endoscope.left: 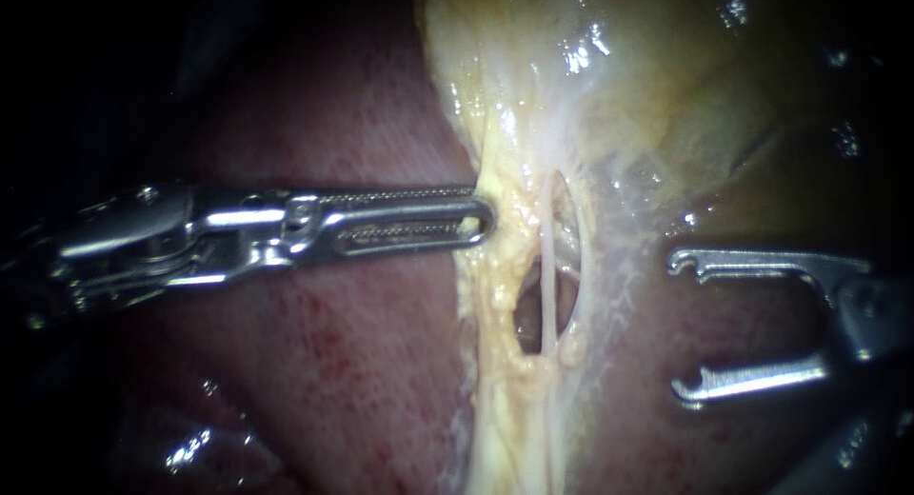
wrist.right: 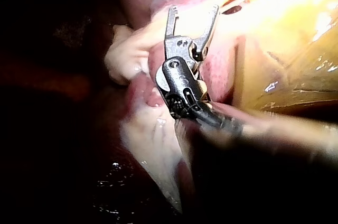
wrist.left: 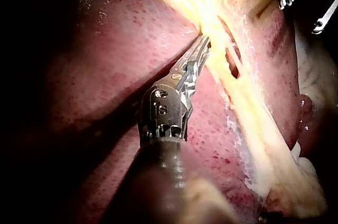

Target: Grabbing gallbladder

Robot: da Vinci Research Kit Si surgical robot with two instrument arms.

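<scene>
The left tool [endoscope.left: 482, 213] is set with its tip against the pale tissue edge where the gallbladder [endoscope.left: 666, 76] narrows, just ahead of it. Whether that edge is pinched cannot be told. The right tool [endoscope.left: 676, 326] is held spread and empty to the right of the strand, probably to leave room for the grab.

you have two slender silver metal instruments: the left instrument [endoscope.left: 481, 219] and the right instrument [endoscope.left: 684, 326]. you have one dark red speckled liver [endoscope.left: 362, 362], one glistening yellow gallbladder [endoscope.left: 647, 67], one thin pale tube [endoscope.left: 548, 286] and one small opening [endoscope.left: 526, 314] in the yellow tissue.
</scene>
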